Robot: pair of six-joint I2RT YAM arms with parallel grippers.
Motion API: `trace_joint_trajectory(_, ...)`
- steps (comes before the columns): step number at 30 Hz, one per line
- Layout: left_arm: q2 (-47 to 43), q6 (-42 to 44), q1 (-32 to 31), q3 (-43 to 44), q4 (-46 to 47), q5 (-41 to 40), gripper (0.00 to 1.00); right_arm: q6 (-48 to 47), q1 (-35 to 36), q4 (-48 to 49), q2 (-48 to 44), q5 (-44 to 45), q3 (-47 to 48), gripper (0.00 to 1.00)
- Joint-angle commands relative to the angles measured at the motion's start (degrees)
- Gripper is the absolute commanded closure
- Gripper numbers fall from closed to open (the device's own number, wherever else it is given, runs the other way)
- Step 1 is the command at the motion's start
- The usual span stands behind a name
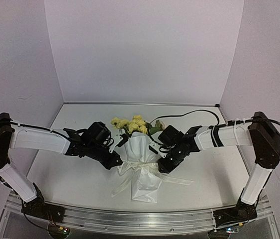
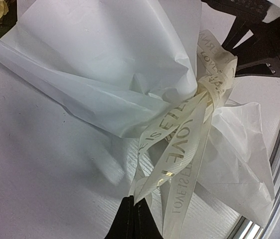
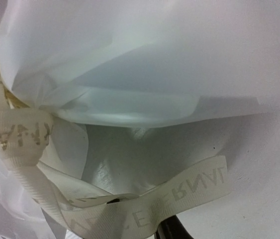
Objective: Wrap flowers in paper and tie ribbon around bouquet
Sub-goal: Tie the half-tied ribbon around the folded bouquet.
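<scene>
The bouquet lies flat in the middle of the white surface, midway between the two arms. Its pale yellow flowers point toward the back wall, and the loose skirt of the wrap fans out toward the near edge. The paper is gathered into a cone and pinched to a narrow waist. There the cream ribbon, printed with pale lettering, is knotted around it, with loops and tails trailing onto the surface on both sides. The left claw sits just beside the waist on the bouquet's left. Its fingers are pressed together with no gap, and a loop of the ribbon runs straight into their tips, so it is gripping the ribbon. The right claw sits just beside the waist on the opposite side, low over the surface. In its wrist view a band of ribbon crosses in front of the camera and lies over one dark finger. So little of the fingers shows past the ribbon and paper that I cannot tell whether this claw is wide, narrow or pinching anything. It may be touching that band.
</scene>
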Motion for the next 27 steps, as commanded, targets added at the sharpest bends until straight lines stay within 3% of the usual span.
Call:
trace_joint_trajectory(1,-2.69,-0.29,0.77,0.42,0.78,0.62,1.0,1.62,-0.26,0.79,-0.82,-0.43,-0.99,0.91)
trace_joint_trajectory(4,-3.23,-0.47,1.1,0.09,0.78,0.51,1.0,2.12,-0.25,0.71,-2.07,-0.13,-1.65,1.0)
trace_joint_trajectory(15,-4.72,-0.7,2.79,-1.68,-0.1,0.11,1.0,3.56,-0.25,-1.01,-8.13,4.38,-6.48,1.0)
trace_joint_trajectory(27,-2.47,-6.18,4.1,-3.62,-0.66,-4.9,1.0,5.56,-0.26,-8.77,-7.13,9.81,-3.81,1.0)
